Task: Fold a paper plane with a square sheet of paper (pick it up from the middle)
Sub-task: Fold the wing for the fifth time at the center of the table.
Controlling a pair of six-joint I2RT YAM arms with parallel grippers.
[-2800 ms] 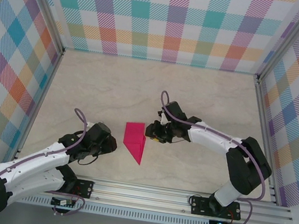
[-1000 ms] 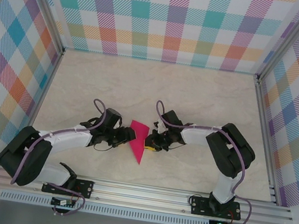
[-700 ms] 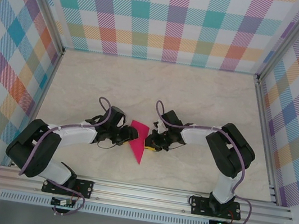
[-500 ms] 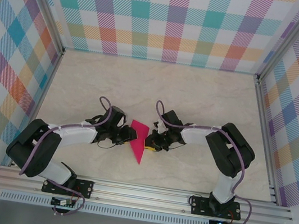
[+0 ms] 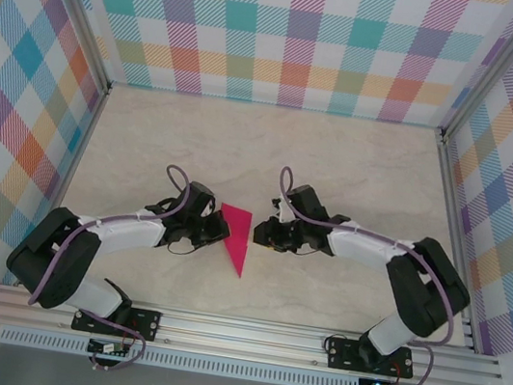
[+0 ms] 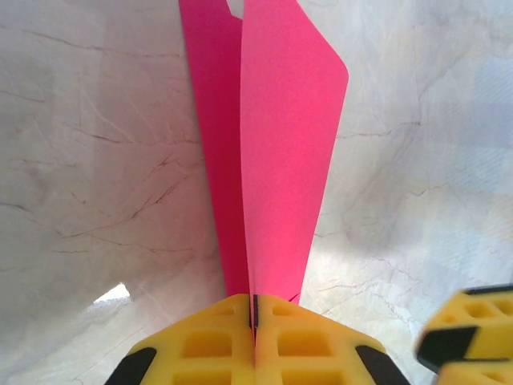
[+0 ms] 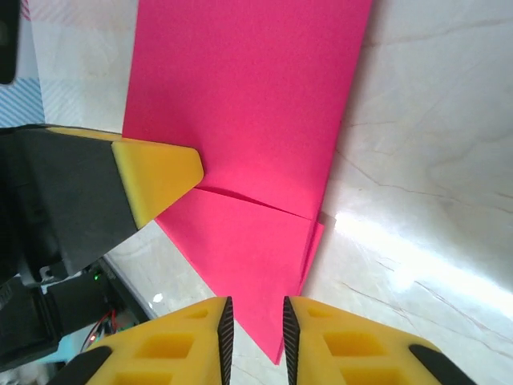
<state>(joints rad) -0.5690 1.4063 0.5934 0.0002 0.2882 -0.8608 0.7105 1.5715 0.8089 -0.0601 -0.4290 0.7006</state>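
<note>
Square sheet of paper (image 5: 236, 238): folded magenta triangle on table (image 5: 358, 170). Left gripper (image 6: 254, 309): clamped on its left edge. Right gripper (image 7: 256, 314): narrowly parted at its right edge, gripping nothing.

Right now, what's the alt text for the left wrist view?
The left pincer is shut on the near end of a folded pink paper that stretches away over a marbled table. The yellow right pincer sits at lower right.
</note>
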